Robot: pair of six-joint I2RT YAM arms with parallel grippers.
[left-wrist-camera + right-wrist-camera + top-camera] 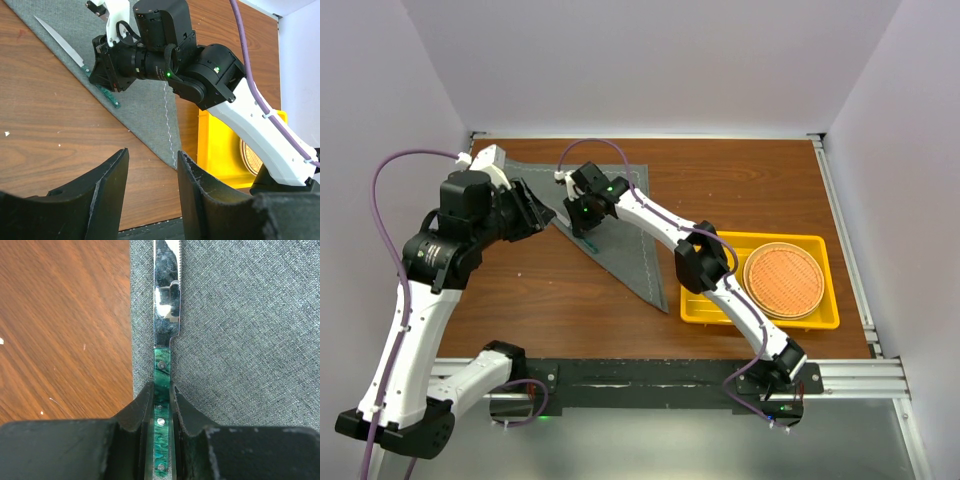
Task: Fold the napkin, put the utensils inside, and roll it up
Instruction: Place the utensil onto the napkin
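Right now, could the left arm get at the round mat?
Probably not: the mat sits in the tray far to the right, and the right arm, gripping the knife, lies across the way.

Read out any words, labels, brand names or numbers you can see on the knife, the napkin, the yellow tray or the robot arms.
There is no readable text in any view.
Knife: no brand mark on the blade or green handle, only plain rivets.
Napkin, yellow tray and round mat: no words or numbers.
Left arm and right arm: no labels or signs visible.
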